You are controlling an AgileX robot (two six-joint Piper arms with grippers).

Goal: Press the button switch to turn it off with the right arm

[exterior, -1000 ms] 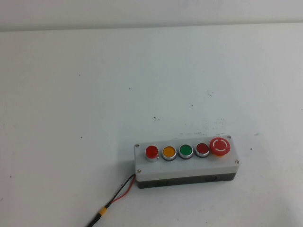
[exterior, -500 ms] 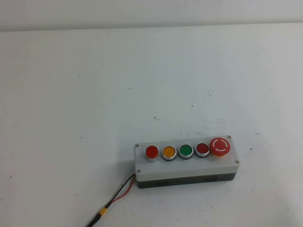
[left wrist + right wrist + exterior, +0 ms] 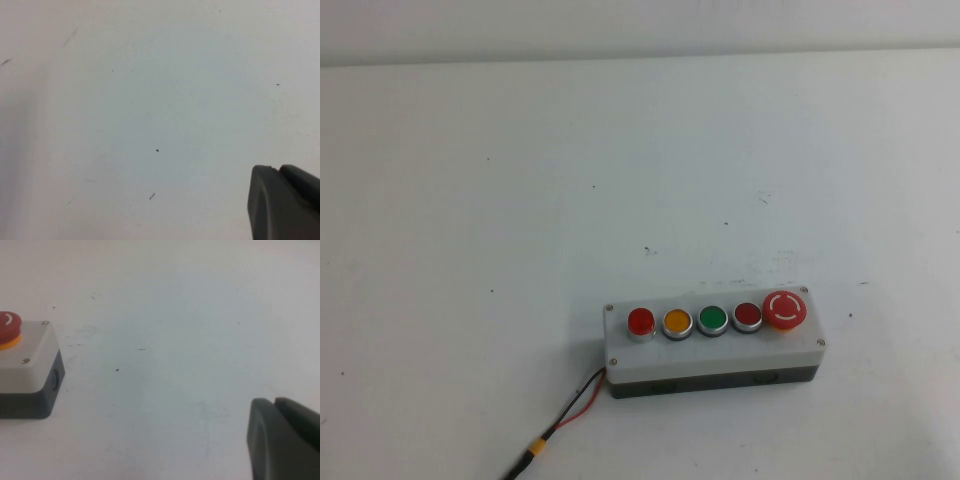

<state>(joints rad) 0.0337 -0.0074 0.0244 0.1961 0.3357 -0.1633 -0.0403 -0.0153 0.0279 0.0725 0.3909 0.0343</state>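
A white button box (image 3: 715,352) with a dark base sits on the white table, near the front and right of centre. On its top, left to right, are a bright red button (image 3: 641,322), a yellow button (image 3: 677,323), a green button (image 3: 712,320), a darker red button (image 3: 747,316) and a red mushroom button (image 3: 785,309). The right wrist view shows the box's end (image 3: 30,367) and the mushroom button (image 3: 9,322). My right gripper (image 3: 274,401) is shut and empty, well away from the box. My left gripper (image 3: 277,169) is shut and empty over bare table. Neither gripper shows in the high view.
Red and black wires (image 3: 575,405) with a yellow tag (image 3: 535,448) run from the box's left end toward the table's front edge. The table's far edge meets a pale wall (image 3: 640,25) at the back.
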